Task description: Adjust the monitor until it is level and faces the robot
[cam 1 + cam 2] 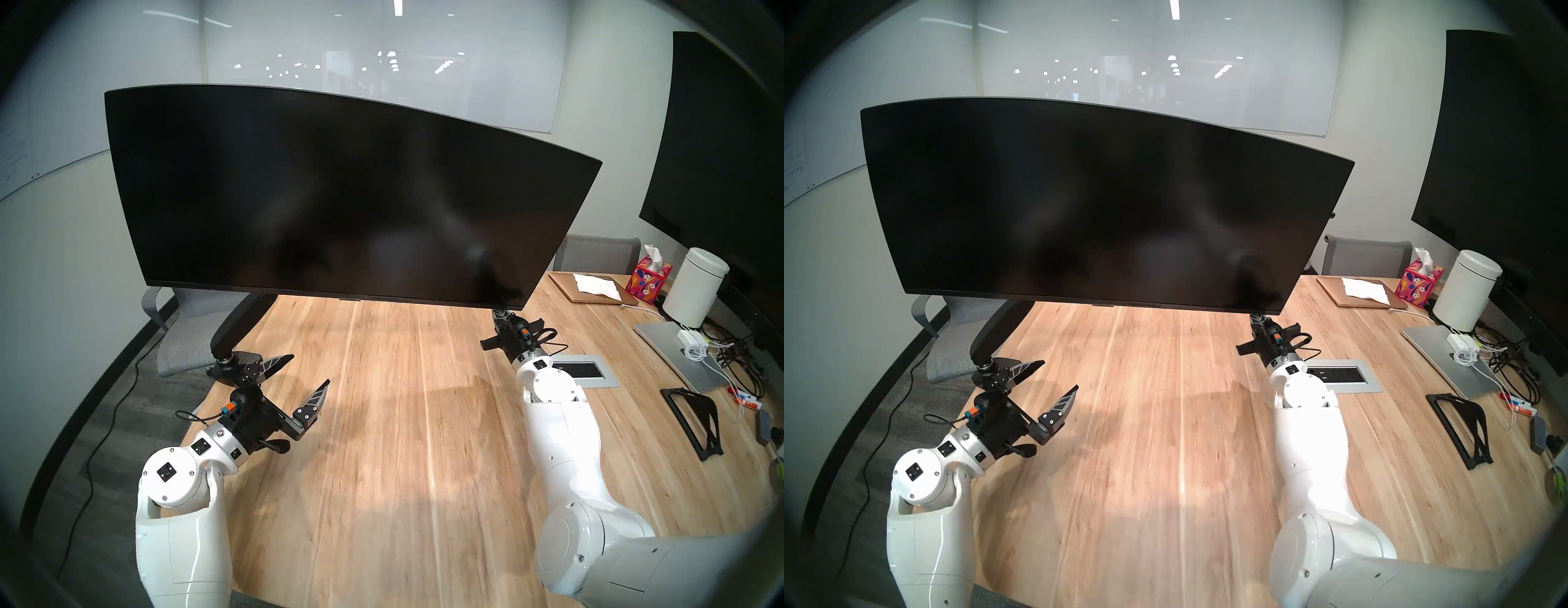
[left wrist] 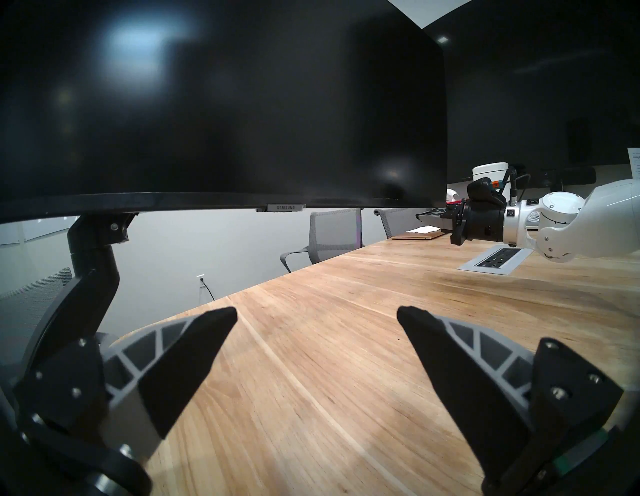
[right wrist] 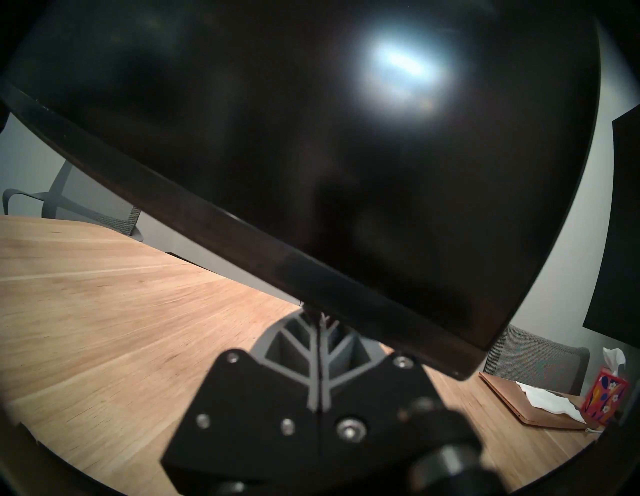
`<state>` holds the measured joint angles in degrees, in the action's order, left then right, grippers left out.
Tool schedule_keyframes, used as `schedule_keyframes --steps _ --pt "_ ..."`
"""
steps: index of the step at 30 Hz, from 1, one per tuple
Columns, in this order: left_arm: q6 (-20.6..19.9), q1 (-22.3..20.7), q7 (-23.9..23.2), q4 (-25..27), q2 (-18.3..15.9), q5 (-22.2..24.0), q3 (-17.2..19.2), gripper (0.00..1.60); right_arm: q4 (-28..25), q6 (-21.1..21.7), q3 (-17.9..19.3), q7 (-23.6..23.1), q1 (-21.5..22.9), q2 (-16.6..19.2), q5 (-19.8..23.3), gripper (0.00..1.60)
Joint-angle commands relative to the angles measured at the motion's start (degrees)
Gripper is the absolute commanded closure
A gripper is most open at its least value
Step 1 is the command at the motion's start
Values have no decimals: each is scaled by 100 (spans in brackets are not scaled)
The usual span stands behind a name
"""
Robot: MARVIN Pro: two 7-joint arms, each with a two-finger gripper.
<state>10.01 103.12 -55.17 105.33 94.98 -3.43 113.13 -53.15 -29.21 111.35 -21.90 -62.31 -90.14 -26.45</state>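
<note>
I see the monitor [image 1: 339,191], wide, black, unlit, on its arm mount [image 1: 237,327] near the worktop's far left edge, right end sagging lower.

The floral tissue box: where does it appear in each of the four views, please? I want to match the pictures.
Head stereo left: tissue box, far right, left of the white canister.
Head stereo right: tissue box, far right, again left of the canister.
Left wrist: only a sliver of the tissue box, just right of the monitor's lower right corner.
Right wrist: tissue box, lower right edge.
Shared landmark: the closed brown laptop with white paper on it, beside the box.
</note>
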Motion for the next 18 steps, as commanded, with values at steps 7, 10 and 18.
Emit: schedule_keyframes --steps 7,10,18 --pt "7 -1 8 78 -14 15 -10 0 -494 -143 -39 105 353 -21 30 160" --pt "7 -1 8 78 -14 15 -10 0 -518 -134 -55 126 348 -39 11 160" --pt "7 -1 9 79 -13 15 -10 0 -532 -112 -100 199 335 -114 -39 160"
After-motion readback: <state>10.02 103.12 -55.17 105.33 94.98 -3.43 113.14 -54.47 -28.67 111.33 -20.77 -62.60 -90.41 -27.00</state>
